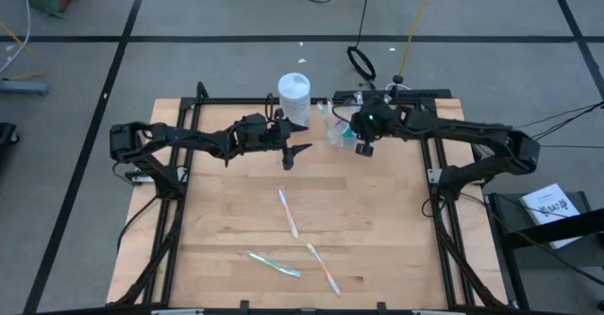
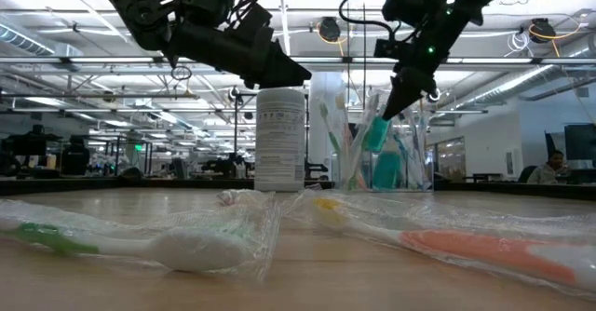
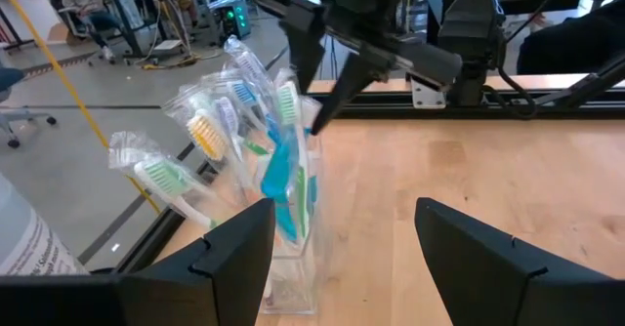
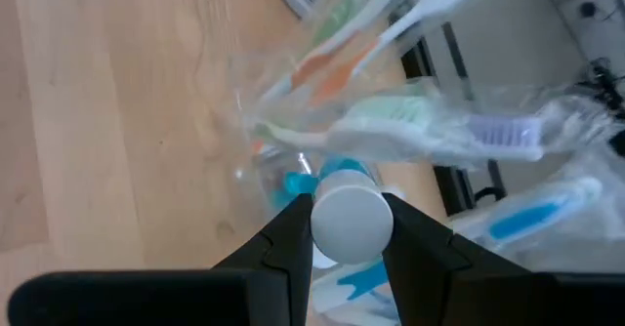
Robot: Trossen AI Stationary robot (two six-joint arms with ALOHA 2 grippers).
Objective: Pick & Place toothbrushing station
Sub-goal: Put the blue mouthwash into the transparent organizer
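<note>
A clear plastic cup (image 1: pixel 337 129) stands at the table's far edge, full of wrapped toothbrushes (image 3: pixel 210 136) that lean out of its rim. My right gripper (image 1: pixel 364 147) hangs over the cup, slanting down, shut on a small blue tube (image 3: pixel 278 180) with a white cap. My left gripper (image 1: pixel 293 155) hovers open just left of the cup, nearly level, its fingers (image 3: pixel 229 258) pointing at the cup (image 3: pixel 288 267) with nothing between them. Three wrapped toothbrushes (image 1: pixel 288 211), (image 1: pixel 274 263), (image 1: pixel 323 268) lie flat on the near half of the table. My right gripper pinches the tube's white cap end (image 4: pixel 350 219) between its two fingers. The fingers come from above, slanting down from the table's right side. The blue body (image 2: pixel 377 134) hangs tilted below them, its lower end among the brushes in the cup; whether it rests on anything is hidden.
A white canister (image 1: pixel 293 96) with a printed label stands at the far edge, just left of the cup and behind my left gripper. The black frame rail (image 1: pixel 415 98) runs along the far edge. Bare wood lies between the cup and the loose brushes.
</note>
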